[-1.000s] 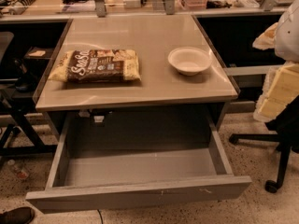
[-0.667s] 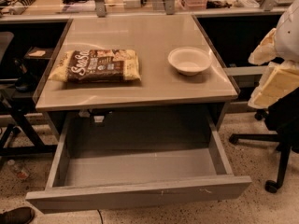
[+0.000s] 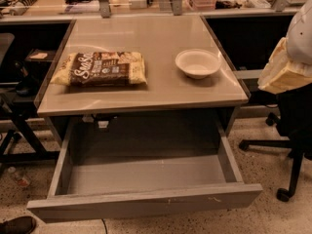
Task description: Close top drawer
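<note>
The top drawer [image 3: 146,206] is pulled far out from under the table and fills the lower part of the camera view. Its flat grey front carries small white scuffs, and its plain grey inside [image 3: 146,174] holds nothing. My gripper [image 3: 282,72], cream-coloured, hangs at the right edge of the view. It is beside the table's right side, above and to the right of the drawer, and touches nothing.
On the table top [image 3: 146,96] lie a brown and cream snack bag [image 3: 101,68] at the left and a white bowl [image 3: 197,63] at the right. A black office chair [image 3: 292,130] stands right of the drawer. A shoe [image 3: 14,225] is at the bottom left.
My gripper at the right edge has closed most of the way. The drawer, bag and bowl have not moved.
</note>
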You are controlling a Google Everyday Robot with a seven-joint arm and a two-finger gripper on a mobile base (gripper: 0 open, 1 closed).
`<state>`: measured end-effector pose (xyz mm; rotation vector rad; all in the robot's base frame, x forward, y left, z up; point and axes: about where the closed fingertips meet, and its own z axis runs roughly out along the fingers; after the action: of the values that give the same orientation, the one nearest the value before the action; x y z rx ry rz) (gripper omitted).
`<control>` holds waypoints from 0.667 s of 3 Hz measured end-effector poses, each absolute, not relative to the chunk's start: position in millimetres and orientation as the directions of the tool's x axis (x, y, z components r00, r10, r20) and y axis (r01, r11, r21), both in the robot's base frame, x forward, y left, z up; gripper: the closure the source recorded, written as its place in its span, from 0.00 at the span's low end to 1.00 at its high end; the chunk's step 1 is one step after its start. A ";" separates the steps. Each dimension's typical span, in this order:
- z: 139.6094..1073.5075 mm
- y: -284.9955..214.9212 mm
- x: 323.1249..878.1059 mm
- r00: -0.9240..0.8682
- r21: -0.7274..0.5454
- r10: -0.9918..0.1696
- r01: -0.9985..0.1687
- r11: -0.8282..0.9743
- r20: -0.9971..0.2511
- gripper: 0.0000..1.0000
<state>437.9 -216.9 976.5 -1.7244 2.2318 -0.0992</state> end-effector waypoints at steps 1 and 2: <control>977.8 -218.0 436.8 -0.222 -0.249 -0.953 -0.930 0.270 -0.206 1.00; 973.7 -224.3 402.0 -0.278 -0.205 -0.944 -0.928 0.312 -0.180 1.00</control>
<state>402.0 -224.3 973.7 -1.6971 2.3146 -0.0863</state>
